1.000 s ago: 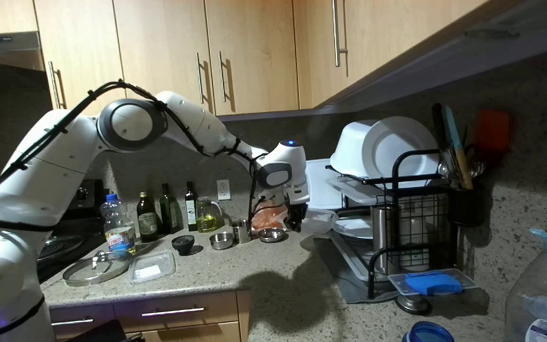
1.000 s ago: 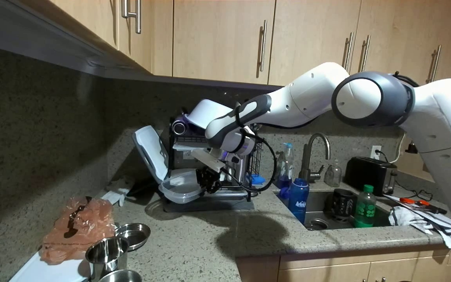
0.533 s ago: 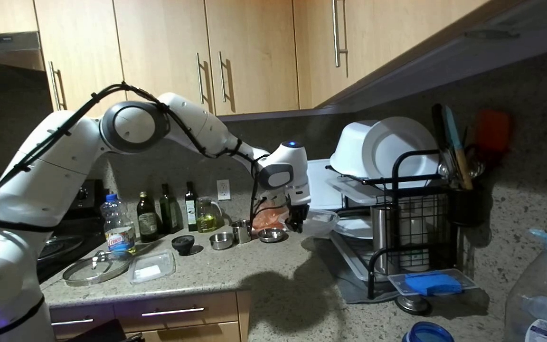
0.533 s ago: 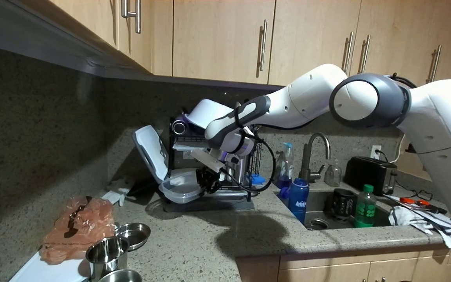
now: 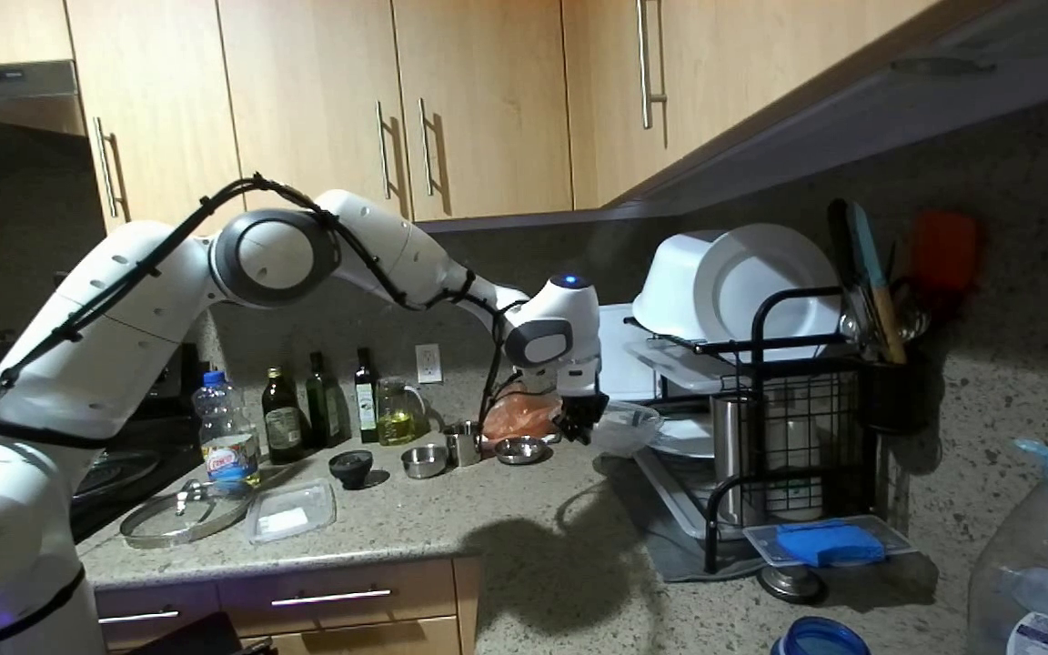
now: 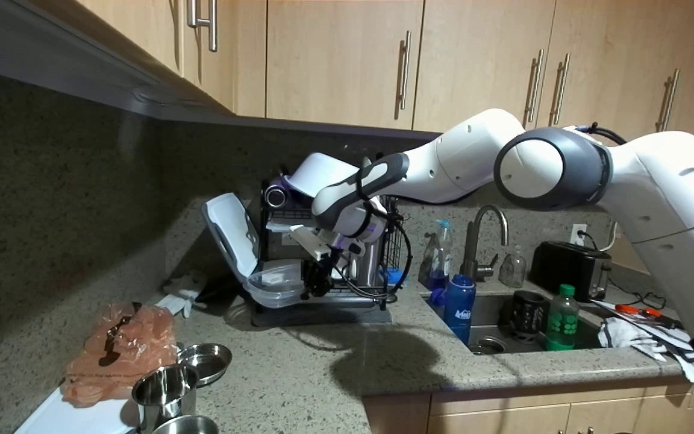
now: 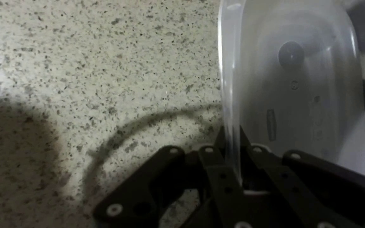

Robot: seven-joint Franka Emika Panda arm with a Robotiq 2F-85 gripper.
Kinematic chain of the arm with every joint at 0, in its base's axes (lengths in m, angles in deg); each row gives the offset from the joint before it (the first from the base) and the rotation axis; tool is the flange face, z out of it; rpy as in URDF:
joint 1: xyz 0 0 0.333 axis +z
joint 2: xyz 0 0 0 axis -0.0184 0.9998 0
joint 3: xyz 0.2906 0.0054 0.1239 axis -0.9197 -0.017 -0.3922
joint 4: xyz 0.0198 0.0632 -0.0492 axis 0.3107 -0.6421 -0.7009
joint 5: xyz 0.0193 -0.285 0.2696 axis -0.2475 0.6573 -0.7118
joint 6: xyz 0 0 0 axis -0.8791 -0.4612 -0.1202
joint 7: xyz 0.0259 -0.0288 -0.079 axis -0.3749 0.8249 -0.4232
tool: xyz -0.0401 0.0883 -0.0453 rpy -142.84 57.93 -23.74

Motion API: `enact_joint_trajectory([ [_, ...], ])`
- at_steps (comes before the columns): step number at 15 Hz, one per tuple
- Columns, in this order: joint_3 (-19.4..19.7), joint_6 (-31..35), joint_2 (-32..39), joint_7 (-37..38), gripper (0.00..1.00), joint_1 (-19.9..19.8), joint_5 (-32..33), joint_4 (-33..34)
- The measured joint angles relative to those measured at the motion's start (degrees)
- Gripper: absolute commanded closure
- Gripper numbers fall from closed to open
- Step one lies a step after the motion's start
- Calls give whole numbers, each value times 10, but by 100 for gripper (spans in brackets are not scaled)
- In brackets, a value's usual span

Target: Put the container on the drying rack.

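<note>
The clear plastic container [image 5: 630,429] is held by its rim, tilted slightly, beside the end of the drying rack at its lower tier. It also shows in an exterior view [image 6: 273,286] and in the wrist view [image 7: 296,95], with its open side towards the camera. My gripper [image 5: 581,435] is shut on one wall of the container, a finger on each side of it, in the wrist view [image 7: 232,139]. The drying rack [image 5: 797,367] is a black wire frame over a grey tray. I cannot tell whether the container touches the rack.
A white board [image 6: 231,235] leans by the rack, close to the container. A white plate [image 5: 765,282] and bowl [image 5: 670,287] stand on the top tier; another white plate [image 5: 683,438] lies lower. Metal bowls [image 5: 424,460] and an orange bag [image 6: 118,355] stand on the counter.
My arm has stretched out and lowered at the elbow. The gripper and container have moved a little nearer the rack. The leaning board has shifted very slightly away from the rack.
</note>
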Motion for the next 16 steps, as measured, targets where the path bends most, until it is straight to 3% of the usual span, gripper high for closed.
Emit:
enact_joint_trajectory([
  [9,-5,0,37,53,99,-56,-75,68],
  [16,-6,0,48,59,94,-60,-77,90],
])
